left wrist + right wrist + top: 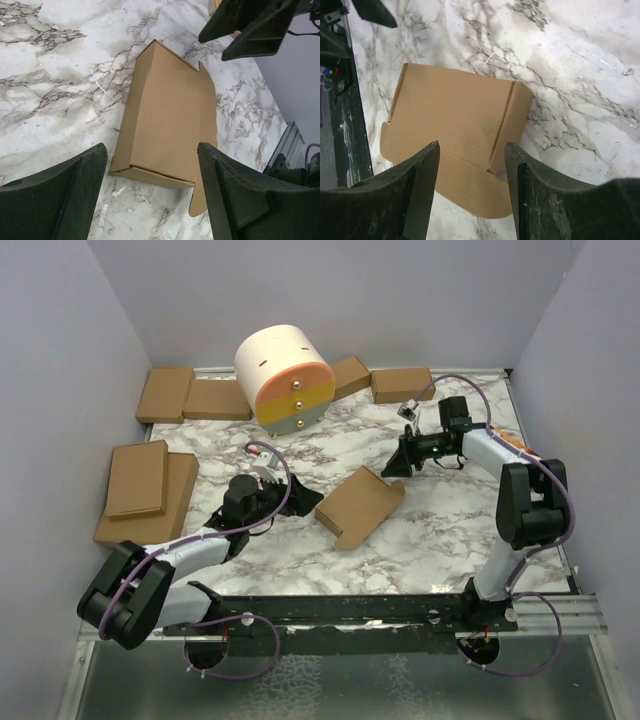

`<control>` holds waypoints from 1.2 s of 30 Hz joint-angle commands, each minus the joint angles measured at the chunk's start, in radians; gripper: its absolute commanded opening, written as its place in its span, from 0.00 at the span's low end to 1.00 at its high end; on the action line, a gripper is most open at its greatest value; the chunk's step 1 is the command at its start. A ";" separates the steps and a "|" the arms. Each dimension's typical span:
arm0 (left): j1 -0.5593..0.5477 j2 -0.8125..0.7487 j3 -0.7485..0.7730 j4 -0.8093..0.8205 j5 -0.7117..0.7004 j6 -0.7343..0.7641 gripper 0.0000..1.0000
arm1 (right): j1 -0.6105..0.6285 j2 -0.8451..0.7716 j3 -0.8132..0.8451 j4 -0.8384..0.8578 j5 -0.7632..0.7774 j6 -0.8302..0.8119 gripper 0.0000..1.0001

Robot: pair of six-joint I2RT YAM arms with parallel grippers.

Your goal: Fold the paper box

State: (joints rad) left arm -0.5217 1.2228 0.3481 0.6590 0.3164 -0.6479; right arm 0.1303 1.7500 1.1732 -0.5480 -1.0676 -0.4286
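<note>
Box place: the paper box point(360, 505) lies flat and skewed on the marble worktop point(450, 540) at the centre of the top view, between the two pincers.
Box state: it looks closed into a low rectangle, but a long flap point(206, 125) juts out flat along its right edge in the left wrist view, apparently untucked.
Risk, sliding: the box is light and the worktop looks smooth, so a push on one side would likely slide or turn it rather than fold it.
Risk, flap: pressed unsupported, the flap may crease wrongly or the lid may spring up.
Left pincer point(298, 500): wide open and empty, just left of the box without touching it.
Right pincer point(390, 470): jaws apart and empty, near the box's upper right, clear of it.
</note>
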 commanded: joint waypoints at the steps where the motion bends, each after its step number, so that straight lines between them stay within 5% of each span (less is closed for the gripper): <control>1: 0.014 0.027 -0.007 0.094 0.033 -0.057 0.76 | -0.001 0.116 0.062 0.055 0.008 0.082 0.55; 24: 0.035 0.071 -0.053 0.181 0.057 -0.125 0.78 | -0.046 0.280 0.088 0.036 -0.016 0.132 0.26; 36: 0.034 0.208 -0.109 0.359 0.059 -0.346 0.88 | -0.103 0.345 0.084 0.023 -0.096 0.152 0.21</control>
State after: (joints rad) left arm -0.4919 1.3857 0.2646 0.8894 0.3538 -0.8948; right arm 0.0498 2.0480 1.2514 -0.5220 -1.1664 -0.2668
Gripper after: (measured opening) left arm 0.860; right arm 0.221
